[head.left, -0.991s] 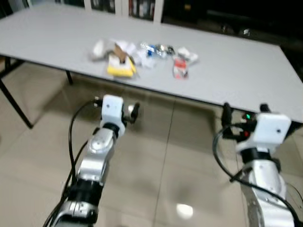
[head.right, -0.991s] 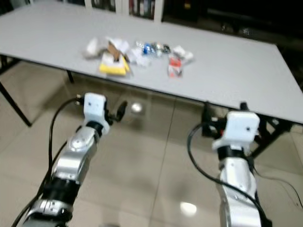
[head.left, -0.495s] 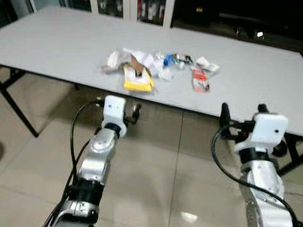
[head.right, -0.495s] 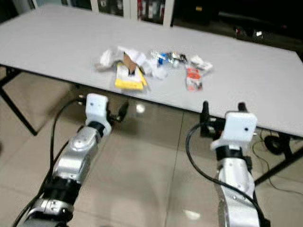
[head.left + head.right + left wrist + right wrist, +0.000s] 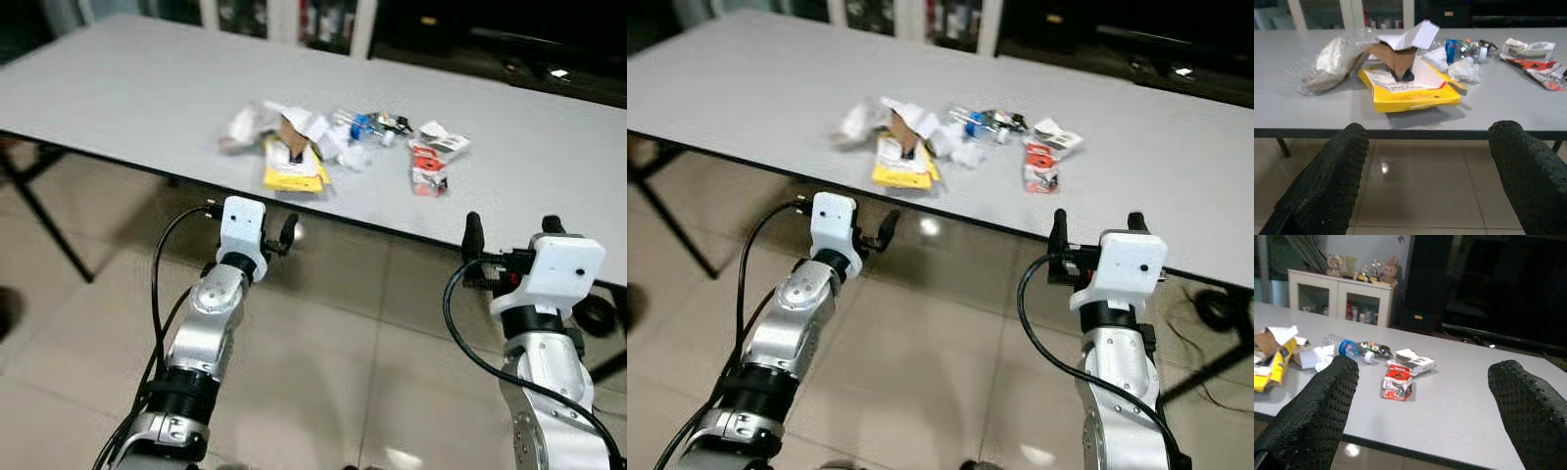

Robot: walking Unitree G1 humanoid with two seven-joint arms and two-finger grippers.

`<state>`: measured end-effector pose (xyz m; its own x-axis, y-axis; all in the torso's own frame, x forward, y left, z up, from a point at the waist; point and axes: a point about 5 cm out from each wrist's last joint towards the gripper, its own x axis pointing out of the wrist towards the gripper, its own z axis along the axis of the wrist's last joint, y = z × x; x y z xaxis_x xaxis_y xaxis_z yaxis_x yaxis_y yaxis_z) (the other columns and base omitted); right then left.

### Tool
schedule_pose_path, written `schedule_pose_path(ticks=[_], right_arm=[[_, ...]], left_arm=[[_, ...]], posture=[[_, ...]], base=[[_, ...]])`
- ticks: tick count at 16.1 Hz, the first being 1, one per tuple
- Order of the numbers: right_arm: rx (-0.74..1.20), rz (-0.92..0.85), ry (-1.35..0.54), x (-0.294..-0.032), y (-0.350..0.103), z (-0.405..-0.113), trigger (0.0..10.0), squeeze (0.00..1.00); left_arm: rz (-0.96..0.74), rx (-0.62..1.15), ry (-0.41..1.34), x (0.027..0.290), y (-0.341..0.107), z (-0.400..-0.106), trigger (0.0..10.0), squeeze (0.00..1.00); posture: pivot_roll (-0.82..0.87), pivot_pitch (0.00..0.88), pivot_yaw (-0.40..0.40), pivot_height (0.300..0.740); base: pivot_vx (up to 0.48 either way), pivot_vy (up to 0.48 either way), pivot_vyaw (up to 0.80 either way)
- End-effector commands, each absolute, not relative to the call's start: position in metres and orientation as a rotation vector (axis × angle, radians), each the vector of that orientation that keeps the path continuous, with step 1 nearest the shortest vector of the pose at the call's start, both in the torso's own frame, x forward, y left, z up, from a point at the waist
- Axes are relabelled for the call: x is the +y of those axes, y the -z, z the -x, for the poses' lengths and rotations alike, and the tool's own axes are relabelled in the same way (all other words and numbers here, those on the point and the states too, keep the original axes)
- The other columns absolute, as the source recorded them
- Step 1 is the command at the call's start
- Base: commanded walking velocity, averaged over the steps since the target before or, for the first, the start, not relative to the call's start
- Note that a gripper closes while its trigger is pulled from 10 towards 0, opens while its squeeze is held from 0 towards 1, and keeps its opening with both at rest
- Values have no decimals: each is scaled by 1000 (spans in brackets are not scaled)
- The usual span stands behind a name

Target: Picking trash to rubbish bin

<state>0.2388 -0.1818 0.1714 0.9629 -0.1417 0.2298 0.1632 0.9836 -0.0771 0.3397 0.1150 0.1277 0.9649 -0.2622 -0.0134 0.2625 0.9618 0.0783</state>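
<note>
Trash lies in a heap on the grey table [image 5: 118,88]: a yellow box [image 5: 292,168] with brown cardboard on it, a crumpled clear bag [image 5: 245,124], a plastic bottle [image 5: 367,124] with a blue label, a red-and-white wrapper [image 5: 427,168] and a small white carton [image 5: 443,140]. My left gripper [image 5: 257,227] is open, held just short of the table's near edge, facing the yellow box [image 5: 1410,90]. My right gripper [image 5: 511,233] is open too, higher than the table top, at the edge further right, facing the red wrapper [image 5: 1397,381]. Neither holds anything.
Black table legs [image 5: 49,206] stand at the left over a glossy tiled floor [image 5: 333,343]. Cables [image 5: 598,313] lie on the floor under the table's right end. A white cabinet [image 5: 1342,296] and dark furniture [image 5: 1488,289] stand behind the table.
The whole picture has shifted: the camera has come closer, so the table and trash look nearer. Both arms keep the same pose with open grippers.
</note>
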Motion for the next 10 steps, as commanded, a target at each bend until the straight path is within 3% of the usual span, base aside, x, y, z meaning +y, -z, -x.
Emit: schedule_pose_path(ticks=[1, 9, 10], right_arm=[[-230, 107, 171, -187, -173, -238, 10000, 0], [-234, 90, 190, -187, -173, -239, 10000, 0], [-235, 88, 192, -187, -173, -239, 10000, 0]], left_arm=[[-82, 6, 301, 105, -127, -339, 10000, 0], [-89, 17, 307, 105, -126, -341, 10000, 0], [-82, 21, 308, 105, -126, -342, 10000, 0]], posture=[[160, 74, -55, 740], [159, 64, -41, 740], [157, 62, -38, 740]], base=[[0, -458, 0], [0, -461, 0], [0, 0, 0]])
